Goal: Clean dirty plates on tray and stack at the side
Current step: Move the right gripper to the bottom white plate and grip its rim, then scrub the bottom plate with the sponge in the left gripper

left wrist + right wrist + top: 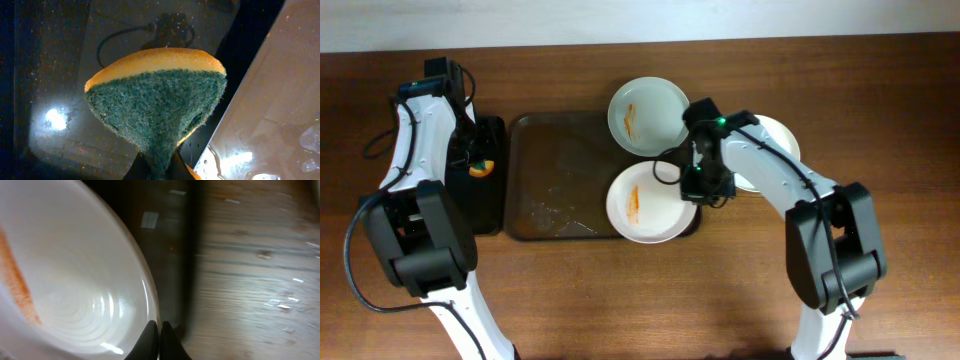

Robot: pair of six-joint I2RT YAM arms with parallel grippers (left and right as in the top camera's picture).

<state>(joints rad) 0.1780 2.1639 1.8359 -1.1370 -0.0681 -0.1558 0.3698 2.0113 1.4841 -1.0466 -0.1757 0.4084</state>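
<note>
A dark tray (550,170) lies mid-table. A white plate with an orange smear (642,210) sits at its right front corner. A second smeared white plate (640,112) sits at its right back corner. A third white plate (775,140) lies on the table to the right, partly under the right arm. My right gripper (694,192) is shut on the rim of the front plate (75,280), fingers (159,330) pinching its edge. My left gripper (478,165) is shut on a green-and-yellow sponge (157,100), left of the tray over a black pad.
A black pad (485,190) lies along the tray's left side. Water droplets sit on the tray floor (555,215). Bare wooden table (880,120) lies to the right and in front.
</note>
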